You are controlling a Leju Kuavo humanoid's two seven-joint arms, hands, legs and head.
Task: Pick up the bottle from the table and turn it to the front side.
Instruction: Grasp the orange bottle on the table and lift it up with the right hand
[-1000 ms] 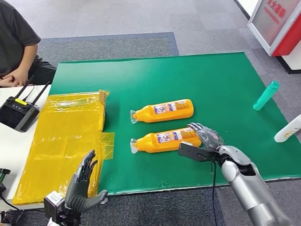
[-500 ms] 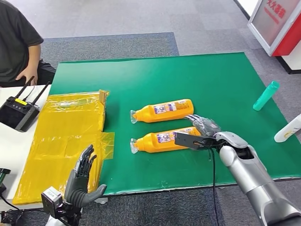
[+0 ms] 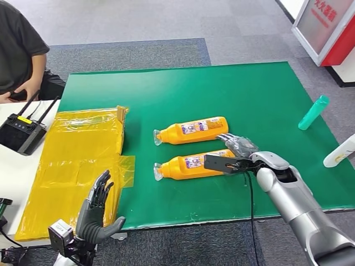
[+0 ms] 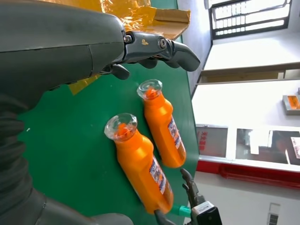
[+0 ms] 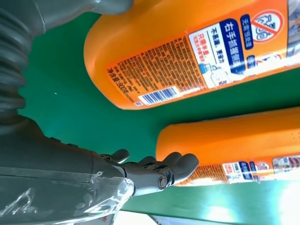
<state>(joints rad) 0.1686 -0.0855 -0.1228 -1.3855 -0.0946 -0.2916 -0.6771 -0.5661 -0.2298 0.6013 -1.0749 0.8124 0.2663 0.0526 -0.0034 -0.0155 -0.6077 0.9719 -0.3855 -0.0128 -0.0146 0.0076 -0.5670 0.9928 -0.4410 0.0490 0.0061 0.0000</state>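
Note:
Two orange bottles with clear caps lie on their sides on the green mat (image 3: 268,100), caps pointing left. My right hand (image 3: 235,155) straddles the base end of the near bottle (image 3: 190,165), thumb stretched along its front side and fingers behind it, still spread. In the right wrist view the near bottle (image 5: 187,51) shows its barcode label, and the fingers (image 5: 159,172) lie in the gap before the far bottle (image 5: 247,140). The far bottle (image 3: 192,131) lies parallel, just behind. My left hand (image 3: 97,213) hangs open at the front left and holds nothing.
A yellow plastic-wrapped package (image 3: 79,160) covers the mat's left end. A teal bottle (image 3: 314,112) and a white bottle (image 3: 340,152) lie at the right edge. A black controller (image 3: 21,133) sits on the white table beside a seated person (image 3: 19,50).
My right hand has slid left along the near bottle, so its thumb and fingers now flank the base end. My left hand has barely moved. The bottles have not moved.

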